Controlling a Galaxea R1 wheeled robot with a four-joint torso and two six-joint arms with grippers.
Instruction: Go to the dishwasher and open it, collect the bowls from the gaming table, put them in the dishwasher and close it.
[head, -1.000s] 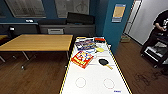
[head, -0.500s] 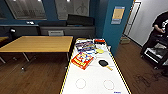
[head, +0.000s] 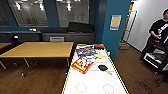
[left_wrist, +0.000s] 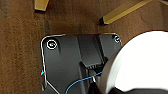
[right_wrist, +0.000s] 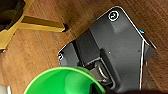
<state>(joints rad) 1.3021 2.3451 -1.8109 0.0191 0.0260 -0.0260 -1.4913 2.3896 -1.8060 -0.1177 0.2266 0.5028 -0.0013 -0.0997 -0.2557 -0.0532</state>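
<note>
The gaming table (head: 95, 82), with a white top and yellow edges, runs away from me just ahead in the head view. In the left wrist view a white bowl (left_wrist: 142, 65) hangs above the wooden floor, and my left gripper (left_wrist: 96, 86) is shut on its rim. A green bowl (right_wrist: 62, 82) hangs the same way in the right wrist view, held at the rim by my right gripper (right_wrist: 100, 87). The dishwasher is out of view.
Colourful game boxes (head: 82, 65) and a black paddle (head: 103, 67) lie on the table's far half. A wooden table (head: 40, 49) stands to the left and a teal pillar (head: 112, 27) behind. A person (head: 157, 32) stands at the right. Yellow table legs (right_wrist: 42, 23) stand close below.
The whole head picture has shifted, and the game table and the things on it sit lower: the camera has tilted up. The person stays at the right.
</note>
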